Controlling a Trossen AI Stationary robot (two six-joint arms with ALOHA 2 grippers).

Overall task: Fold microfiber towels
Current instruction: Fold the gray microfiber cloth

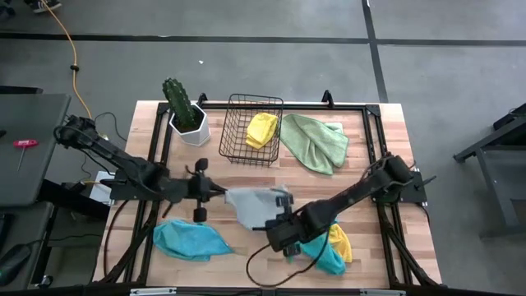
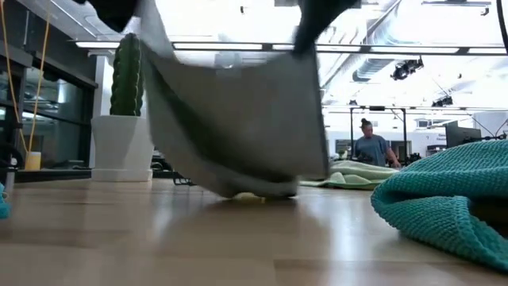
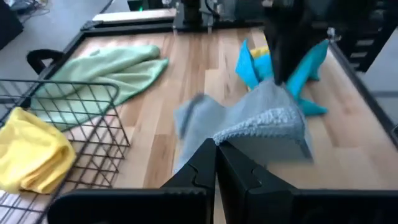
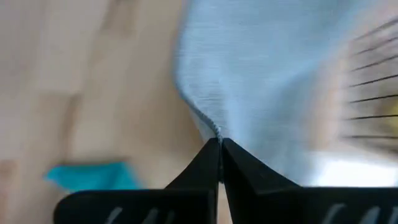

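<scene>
— So, what do we have in the left gripper [image 3: 216,149]?

— We pinch one corner of the grey towel [image 1: 253,204] with its fingers closed, and our right gripper [image 4: 219,144] is clamped on the opposite corner. The low view shows the cloth hanging between them, its bottom edge just brushing the table [image 1: 386,123].

— Which way does it run?

— Its long axis spans gripper to gripper, across the table's middle, so both arms are equally near. We judge the fold turns on bringing one held edge over towards the other.

— And the rest?

— Teal towels lie near the front: one [image 1: 189,240] by our left arm, another [image 1: 325,253] with a yellow cloth [image 1: 340,242] under our right. The green towel [image 1: 314,141] sits beside the wire basket [image 1: 238,131], which holds a yellow towel [image 1: 261,129].
</scene>
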